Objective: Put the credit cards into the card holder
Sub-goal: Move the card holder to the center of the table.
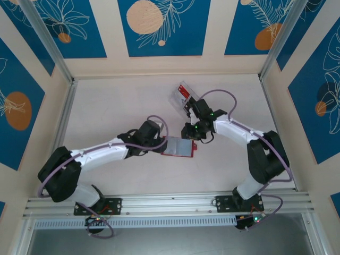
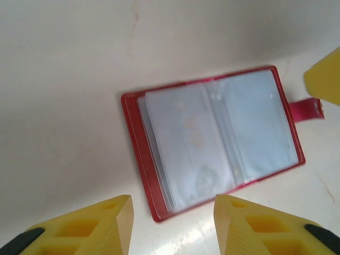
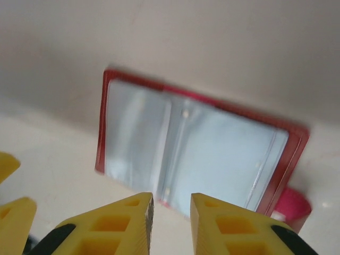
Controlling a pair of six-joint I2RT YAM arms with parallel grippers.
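On my left wrist cam: small red folding card holder (image 2: 212, 138) lies open, flat on pale tabletop (image 2: 64, 79), grey see-thru pockets up, red snap tab (image 2: 307, 110) sticking out at R. left gripper (image 2: 172, 204): yellow ribbed fingers apart, nothing btwn them, by holder's near corner. Another yellow fingertip (image 2: 324, 79) sits just above tab.

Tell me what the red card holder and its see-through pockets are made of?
The card holder looks like red vinyl or faux leather: smooth, slightly shiny rim. Its pockets look like soft clear plastic: see-through, glossy, a little wrinkled.
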